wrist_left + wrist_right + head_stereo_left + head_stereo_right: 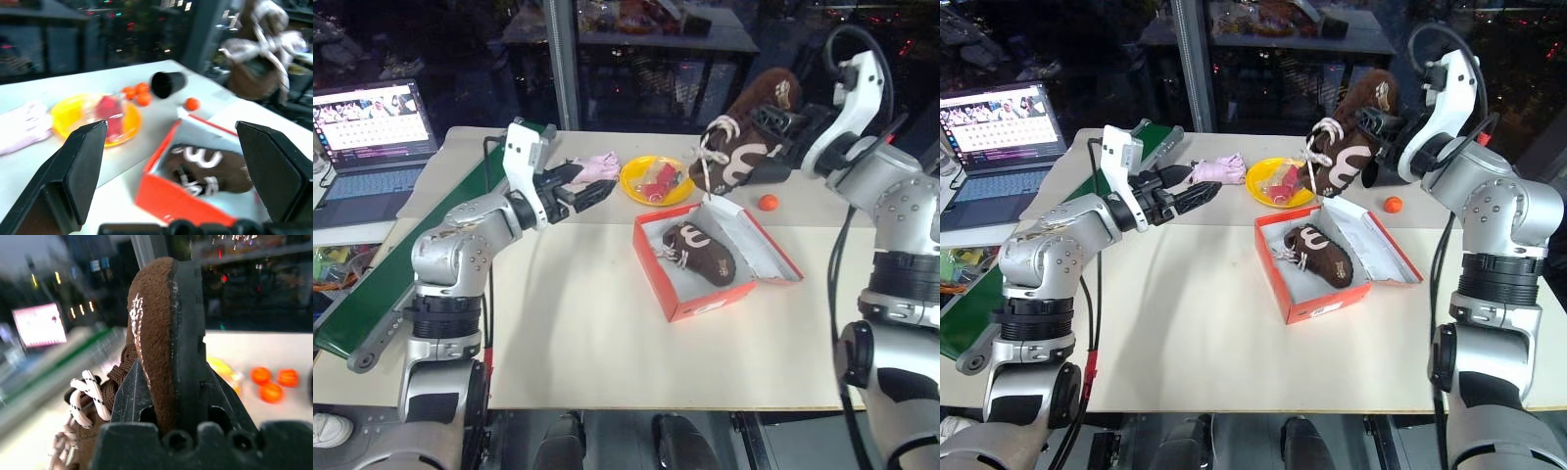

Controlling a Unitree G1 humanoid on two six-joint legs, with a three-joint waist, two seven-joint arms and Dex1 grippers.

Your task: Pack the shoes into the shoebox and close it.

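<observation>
Head view, surroundings: a laptop (pixel 374 127) stood open at the counter's (pixel 568 343) far left edge, a green strip (pixel 401 257) ran along that side, and a pale pink soft item (pixel 598 166) lay just behind the left gripper (pixel 599 190).
Head view, plate: a yellow plate (pixel 651 179) held a small red thing; it sat between the pink item and the raised shoe. A small orange ball (pixel 768 203) lay on the counter beside the box lid.
Head view, shoes: one dark brown shoe (pixel 703 251) with white laces lay inside the shoebox (pixel 677 294); the second shoe (pixel 1353 147) hung in the air above the box's far end, toe tilted up, laces dangling.
Head view, shoebox: red-orange, white inside, lid folded open to the right, flat on the counter.
Left wrist view: the left gripper's fingers (pixel 78 169) stood wide apart, holding nothing; beyond them were the box with its shoe, the plate, a tipped black cup (pixel 167 83) and several orange balls.
Right wrist view: the right gripper (pixel 171 401) was clamped narrow on the toe of the second shoe, sole edge against one finger.
</observation>
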